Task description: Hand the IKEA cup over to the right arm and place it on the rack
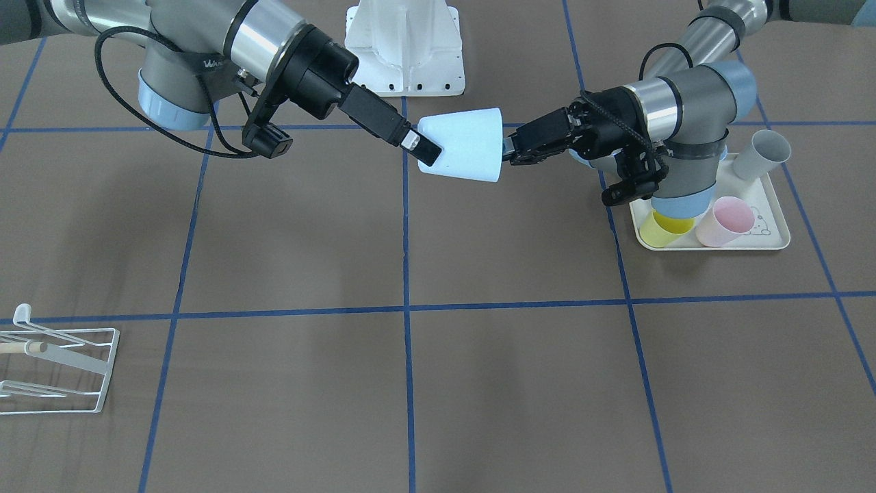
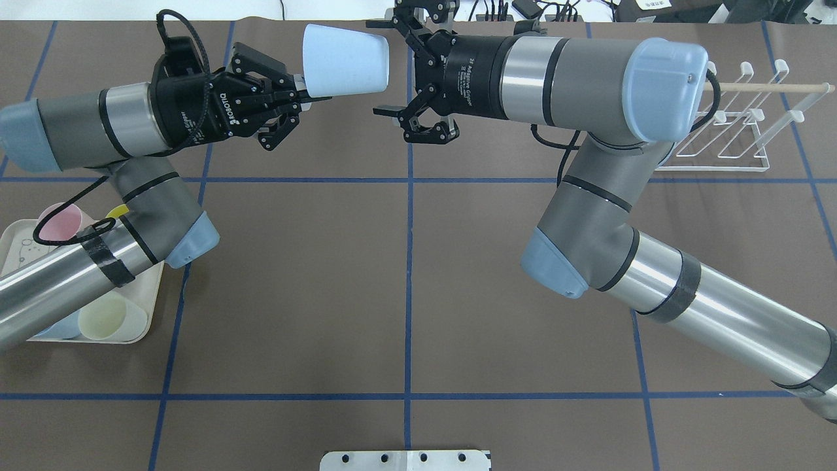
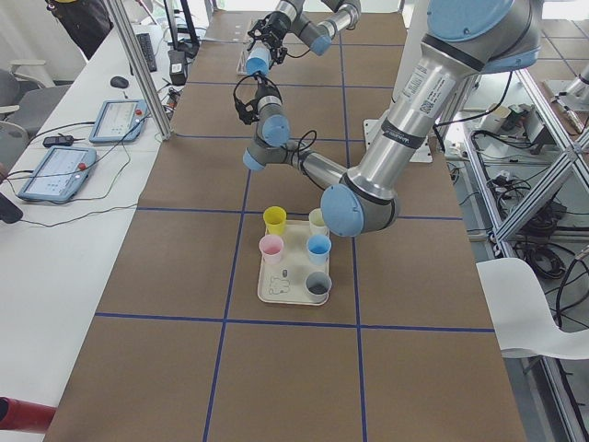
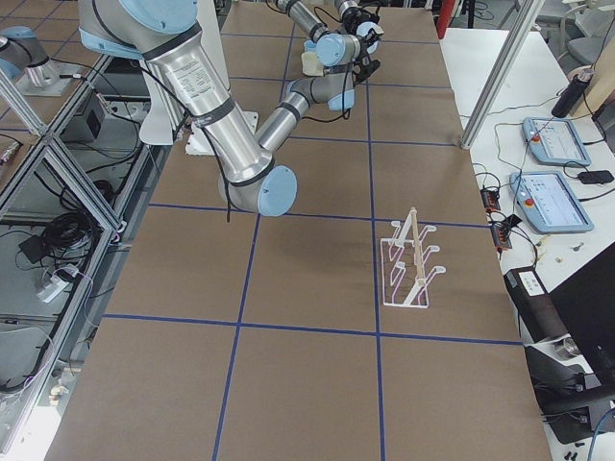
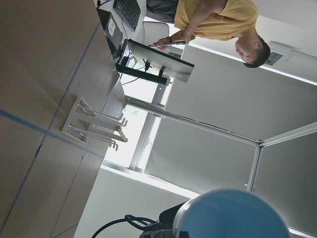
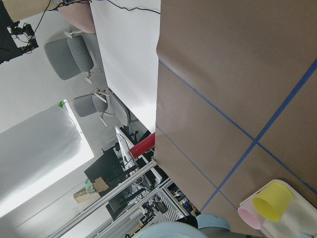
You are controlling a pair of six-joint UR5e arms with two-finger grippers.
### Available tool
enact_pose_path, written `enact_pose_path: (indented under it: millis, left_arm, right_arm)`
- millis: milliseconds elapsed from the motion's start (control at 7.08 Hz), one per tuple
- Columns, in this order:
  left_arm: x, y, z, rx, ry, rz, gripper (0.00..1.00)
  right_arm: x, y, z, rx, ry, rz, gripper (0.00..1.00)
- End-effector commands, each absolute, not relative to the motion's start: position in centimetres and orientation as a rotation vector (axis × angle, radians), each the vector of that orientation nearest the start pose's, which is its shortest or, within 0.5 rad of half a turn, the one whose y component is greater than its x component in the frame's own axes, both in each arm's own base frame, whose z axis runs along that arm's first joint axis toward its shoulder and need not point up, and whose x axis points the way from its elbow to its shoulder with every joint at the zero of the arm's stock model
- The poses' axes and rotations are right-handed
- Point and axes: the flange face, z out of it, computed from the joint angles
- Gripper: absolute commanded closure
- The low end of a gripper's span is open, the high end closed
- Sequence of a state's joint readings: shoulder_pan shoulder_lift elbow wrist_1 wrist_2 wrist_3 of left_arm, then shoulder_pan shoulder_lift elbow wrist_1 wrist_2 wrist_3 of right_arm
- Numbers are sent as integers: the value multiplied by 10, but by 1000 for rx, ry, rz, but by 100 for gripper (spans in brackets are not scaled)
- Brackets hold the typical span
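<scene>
Plainly the handover is the step in hand, and the grip has not yet changed sides. The pale blue tapered plastic cup (image 2: 343, 59) lies on its side in the air between the two arms, above the brown table with blue tape lines (image 2: 405, 294) and resting on nothing. The left gripper (image 2: 303, 98) has its fingers closed on the rim of the cup's wide mouth, pinching the wall at one edge, so the narrow closed base points at the other arm. The right gripper (image 2: 383, 68) is spread wide and holds nothing. Seen from overhead, its two fingertips stand one on each side of the base end and just overlap it. From the front, one finger lies across the cup's wall near the base, but I cannot tell whether it touches. The next move, as I judge it, is for the right jaws to close squarely on the cup's body near the base and hold it firmly before the left fingers let go. The wall is smooth and tapers, so a light squeeze could let the cup slide out toward its narrow end. After that the left gripper should open and draw back along the cup's axis. The small white wire rack with its light wooden peg (image 4: 407, 259) stands on the robot's right side of the table, well apart from the cup, so the whole placing step remains.
</scene>
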State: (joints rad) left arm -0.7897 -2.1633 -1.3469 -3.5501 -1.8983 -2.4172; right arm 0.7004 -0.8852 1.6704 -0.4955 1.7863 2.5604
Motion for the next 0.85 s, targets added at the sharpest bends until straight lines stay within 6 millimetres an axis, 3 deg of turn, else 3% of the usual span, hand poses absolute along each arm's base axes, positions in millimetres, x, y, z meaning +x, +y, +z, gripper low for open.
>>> enact_pose_path:
  millis: [0, 141, 283, 424, 565, 706]
  left_arm:
    - [359, -494, 231, -241, 2334, -439, 100]
    - [361, -493, 231, -243, 2334, -437, 100]
    - [360, -492, 231, -235, 2334, -434, 100]
    - [361, -492, 230, -236, 2333, -435, 70]
    - [363, -494, 227, -236, 2321, -445, 41]
    - [362, -494, 227, -233, 2322, -441, 37]
  right_arm:
    - [-396, -478, 90, -441, -1924, 954, 0]
    - [-396, -478, 90, -442, -1923, 953, 5]
    - [-395, -475, 88, -445, -1927, 946, 83]
    - [-395, -472, 91, -445, -1937, 932, 100]
    - [-395, -469, 94, -443, -1960, 909, 100]
    - [-396, -469, 94, -443, -1961, 906, 100]
